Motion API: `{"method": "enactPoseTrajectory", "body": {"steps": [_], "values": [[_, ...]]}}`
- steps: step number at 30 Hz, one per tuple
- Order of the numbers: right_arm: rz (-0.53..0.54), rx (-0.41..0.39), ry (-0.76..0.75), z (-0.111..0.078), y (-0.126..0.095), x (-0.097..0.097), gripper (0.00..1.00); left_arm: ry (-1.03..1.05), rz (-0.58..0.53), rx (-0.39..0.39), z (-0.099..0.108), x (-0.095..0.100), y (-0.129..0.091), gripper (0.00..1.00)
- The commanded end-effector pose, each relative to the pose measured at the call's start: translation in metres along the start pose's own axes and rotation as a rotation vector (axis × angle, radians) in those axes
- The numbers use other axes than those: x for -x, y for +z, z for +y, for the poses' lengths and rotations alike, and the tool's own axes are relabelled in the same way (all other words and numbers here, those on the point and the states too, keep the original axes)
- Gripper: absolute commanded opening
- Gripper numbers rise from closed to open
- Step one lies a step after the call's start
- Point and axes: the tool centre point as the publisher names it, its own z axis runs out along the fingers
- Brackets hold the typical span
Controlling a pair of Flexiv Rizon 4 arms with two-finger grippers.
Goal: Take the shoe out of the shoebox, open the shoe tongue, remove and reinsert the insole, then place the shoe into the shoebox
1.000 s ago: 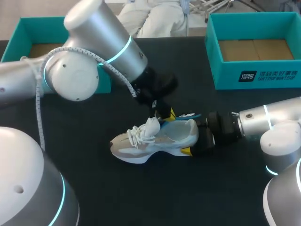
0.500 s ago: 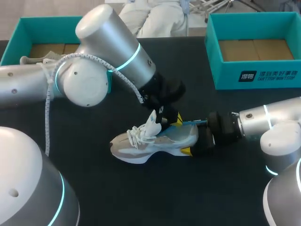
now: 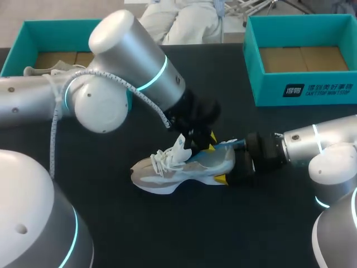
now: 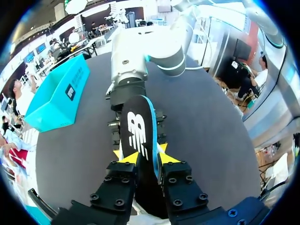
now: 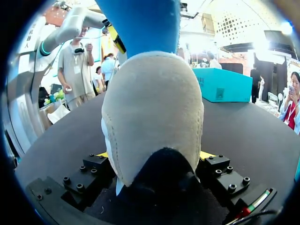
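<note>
Left gripper (image 4: 140, 157): clenched on the insole (image 4: 139, 136), which juts out ahead of its fingers; it has come lower and nearer the heel than a second ago.
Right gripper (image 5: 154, 155): grasping the shoe (image 5: 152, 117) by the heel, unmoved.
Shoe: on the table (image 3: 167, 223), same spot.
Insole's rear end: in plain view, sticking out above the shoe's heel by the right gripper.
</note>
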Motion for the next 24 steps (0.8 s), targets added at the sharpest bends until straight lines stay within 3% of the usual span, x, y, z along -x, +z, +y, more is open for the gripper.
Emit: {"method": "enactPoseTrajectory", "body": {"steps": [1, 13, 24], "values": [[-0.001, -0.005, 0.001, -0.008, 0.009, 0.002, 0.0, 0.006, -0.057, 0.03, -0.001, -0.008, 0.0, 0.26], [-0.001, -0.005, 0.001, -0.008, 0.009, 0.002, 0.0, 0.019, -0.229, 0.066, -0.004, -0.009, 0.009, 0.32], [-0.001, -0.005, 0.001, -0.008, 0.009, 0.002, 0.0, 0.017, -0.378, 0.083, -0.003, -0.007, 0.019, 0.31]]}}
